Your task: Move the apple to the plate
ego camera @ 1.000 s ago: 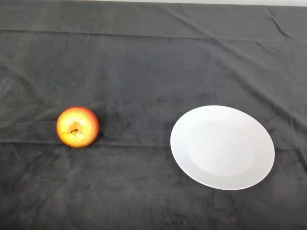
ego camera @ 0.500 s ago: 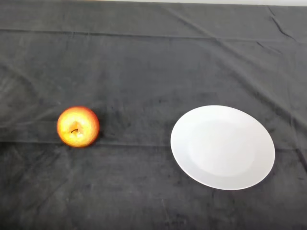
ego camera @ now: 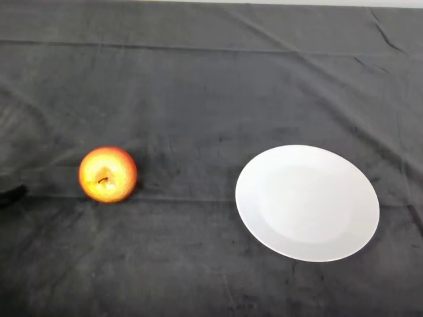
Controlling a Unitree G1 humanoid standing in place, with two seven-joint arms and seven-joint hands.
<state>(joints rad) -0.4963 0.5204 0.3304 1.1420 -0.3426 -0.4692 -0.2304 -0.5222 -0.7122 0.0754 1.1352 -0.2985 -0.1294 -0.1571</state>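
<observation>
Apple (ego camera: 108, 174) sits apart from plate (ego camera: 307, 203); hand (ego camera: 10, 195) perhaps edging in, cropped.

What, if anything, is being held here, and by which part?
Nothing is held: the apple sits alone on the cloth, left of the plate.

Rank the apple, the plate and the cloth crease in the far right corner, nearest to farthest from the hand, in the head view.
The hand barely shows at the left edge.
1. apple, left side.
2. plate, right side.
3. cloth crease, far right corner.
</observation>
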